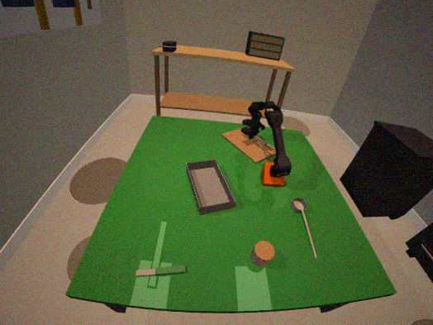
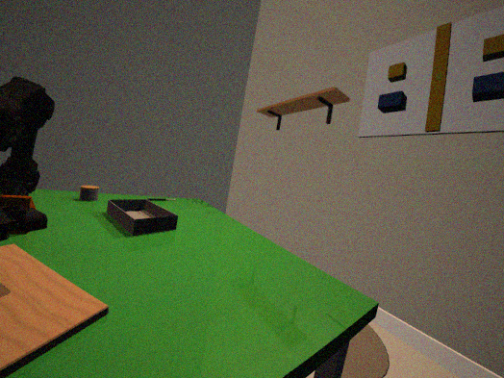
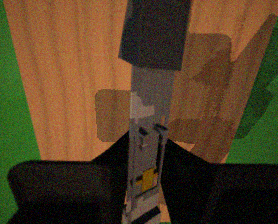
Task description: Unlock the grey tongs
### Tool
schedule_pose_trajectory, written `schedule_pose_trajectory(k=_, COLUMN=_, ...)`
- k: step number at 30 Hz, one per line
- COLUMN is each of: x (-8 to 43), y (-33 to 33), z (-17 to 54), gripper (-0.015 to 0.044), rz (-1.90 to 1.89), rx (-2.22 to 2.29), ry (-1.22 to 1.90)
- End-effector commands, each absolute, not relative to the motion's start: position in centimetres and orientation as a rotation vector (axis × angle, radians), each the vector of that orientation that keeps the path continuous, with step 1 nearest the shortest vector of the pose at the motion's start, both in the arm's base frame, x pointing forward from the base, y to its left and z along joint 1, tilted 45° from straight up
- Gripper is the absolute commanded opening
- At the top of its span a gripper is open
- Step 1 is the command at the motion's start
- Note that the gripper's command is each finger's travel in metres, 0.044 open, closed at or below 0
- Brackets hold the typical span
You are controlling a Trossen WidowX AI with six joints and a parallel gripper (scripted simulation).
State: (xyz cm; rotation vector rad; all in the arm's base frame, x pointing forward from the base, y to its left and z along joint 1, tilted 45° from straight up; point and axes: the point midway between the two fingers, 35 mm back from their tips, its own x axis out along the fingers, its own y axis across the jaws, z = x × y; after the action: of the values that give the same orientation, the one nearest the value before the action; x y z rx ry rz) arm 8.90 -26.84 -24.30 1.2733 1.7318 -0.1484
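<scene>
Our claw (image 3: pixel 145 165) is clenched on the grey tongs (image 3: pixel 150 95), gripping them near the hinge end w/ the dark tip pointing away over the wooden board (image 3: pixel 70 65). We see the tongs' shadow on the board just below them; whether they touch it we can't tell. In the top view the arm (image 1: pixel 278 136) bends over the board at the far right of the green surface (image 1: pixel 173 234). The roasting tin (image 1: pixel 209 186) sits apart, mid-surface.
</scene>
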Motion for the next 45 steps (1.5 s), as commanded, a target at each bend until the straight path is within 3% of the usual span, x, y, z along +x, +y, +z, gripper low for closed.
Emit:
schedule_pose_trajectory(k=1, x=8.9, y=-26.8, z=-24.3, gripper=-0.0124, rz=-0.148, rx=1.273, ry=1.732)
schedule_pose_trajectory(k=22, x=8.9, y=-26.8, z=-24.3, gripper=0.0427, rz=-0.148, rx=1.273, ry=1.732)
schedule_pose_trajectory(k=28, x=10.2, y=-27.1, z=-23.1, gripper=0.0440, rz=-0.150, rx=1.273, ry=1.730)
schedule_pose_trajectory(k=38, x=20.9, y=-25.7, z=-12.4, gripper=0.0440, rz=-0.141, rx=1.282, ry=1.726)
schedule_pose_trajectory(k=45, x=21.1, y=-25.6, z=-12.1, gripper=0.0440, rz=-0.140, rx=1.282, ry=1.726)
